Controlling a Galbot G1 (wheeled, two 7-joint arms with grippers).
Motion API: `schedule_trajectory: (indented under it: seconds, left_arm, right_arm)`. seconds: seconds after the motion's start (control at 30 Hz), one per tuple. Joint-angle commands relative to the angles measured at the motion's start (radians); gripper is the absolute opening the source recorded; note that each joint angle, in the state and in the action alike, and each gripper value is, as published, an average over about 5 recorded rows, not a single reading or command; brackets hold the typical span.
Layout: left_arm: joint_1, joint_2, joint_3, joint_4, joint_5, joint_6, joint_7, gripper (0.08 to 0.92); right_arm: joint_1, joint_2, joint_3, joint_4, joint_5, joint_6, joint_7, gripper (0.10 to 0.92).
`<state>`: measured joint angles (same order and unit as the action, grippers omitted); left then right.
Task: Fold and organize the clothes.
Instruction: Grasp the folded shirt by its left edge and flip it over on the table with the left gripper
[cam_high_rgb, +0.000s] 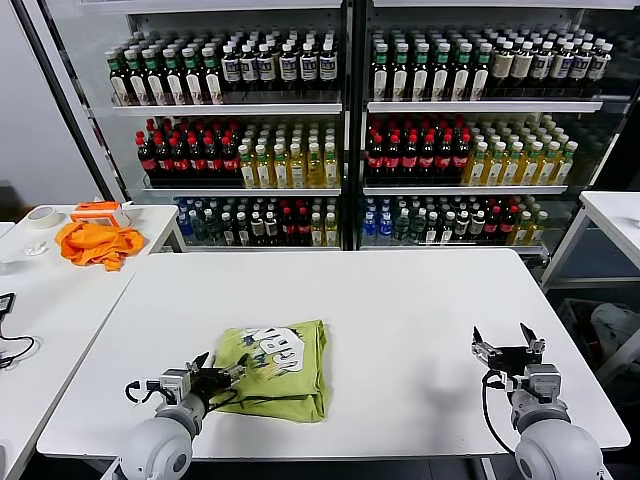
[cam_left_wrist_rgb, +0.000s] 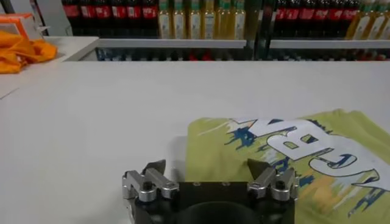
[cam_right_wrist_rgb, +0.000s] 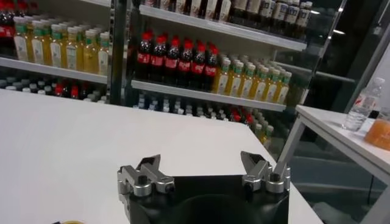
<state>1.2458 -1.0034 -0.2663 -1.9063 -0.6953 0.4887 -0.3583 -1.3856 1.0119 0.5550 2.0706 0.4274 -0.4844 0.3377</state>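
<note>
The yellow-green polo shirt (cam_high_rgb: 275, 368) lies folded into a compact rectangle on the near left of the white tabletop (cam_high_rgb: 400, 300). The left gripper (cam_high_rgb: 215, 377) sits wide open and empty just beside its near-left edge; the right gripper (cam_high_rgb: 508, 350) waits, wide open too, near the tabletop's right edge. Any tidying push should meet the fold low and square. Open room lies far and right; the near edge is close.
</note>
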Motion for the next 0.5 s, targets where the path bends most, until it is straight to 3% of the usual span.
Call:
schedule_trajectory:
  seconds: [0.03,0.5]
  left_arm:
    - [0.025,-0.006,-0.007,0.024,-0.011,-0.029,0.020,0.775]
    - [0.041,-0.009,-0.013,0.038,-0.053,-0.110,0.107,0.369]
  right_arm:
    - [0.003,0.001,0.000,-0.002,0.001,0.000,0.000,0.823]
    - [-0.002,0.004,0.000,-0.003,0.001,0.000,0.000,0.823]
